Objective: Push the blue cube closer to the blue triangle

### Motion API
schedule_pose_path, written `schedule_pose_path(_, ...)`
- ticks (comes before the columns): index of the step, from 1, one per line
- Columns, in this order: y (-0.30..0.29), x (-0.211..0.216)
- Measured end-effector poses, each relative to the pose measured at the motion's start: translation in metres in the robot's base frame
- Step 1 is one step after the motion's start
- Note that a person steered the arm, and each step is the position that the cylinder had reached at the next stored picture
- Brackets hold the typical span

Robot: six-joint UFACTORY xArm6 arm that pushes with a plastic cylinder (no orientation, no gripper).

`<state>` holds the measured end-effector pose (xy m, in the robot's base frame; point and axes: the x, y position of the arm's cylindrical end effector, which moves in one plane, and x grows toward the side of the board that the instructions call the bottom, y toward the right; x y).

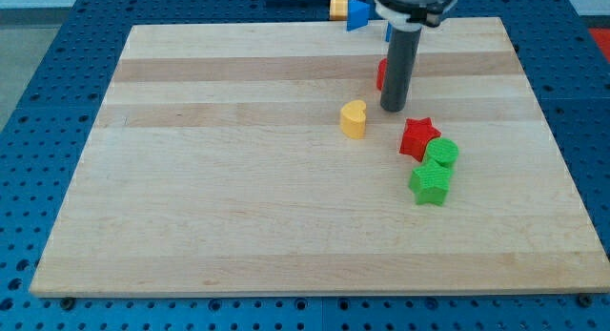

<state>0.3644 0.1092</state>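
Blue triangle (357, 14) sits at the view's top edge of the wooden board (238, 197), touching a yellow block (337, 6); a sliver of another blue block (387, 31), possibly the cube, peeks from behind the rod. The rod has no pincer to spread or close. The tip (392, 109) rests just right of the yellow heart (354, 119), beside a partly hidden red block (380, 73), above the red star (417, 137) and two green blocks (441, 153) (430, 183).
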Motion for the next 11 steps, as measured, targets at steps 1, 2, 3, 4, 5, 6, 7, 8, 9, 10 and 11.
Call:
schedule_pose_path(1,0.017,-0.027)
schedule_pose_path(2,-0.021,-0.048)
schedule_pose_path(3,-0.006,-0.039)
schedule_pose_path(4,0.099,-0.034)
schedule_pose_path(5,0.111,-0.101)
schedule_pose_path(6,0.11,-0.173)
schedule_pose_path(7,0.106,-0.173)
schedule_pose_path(8,0.103,-0.173)
schedule_pose_path(9,0.103,-0.173)
schedule_pose_path(10,0.116,-0.123)
schedule_pose_path(11,0.049,-0.135)
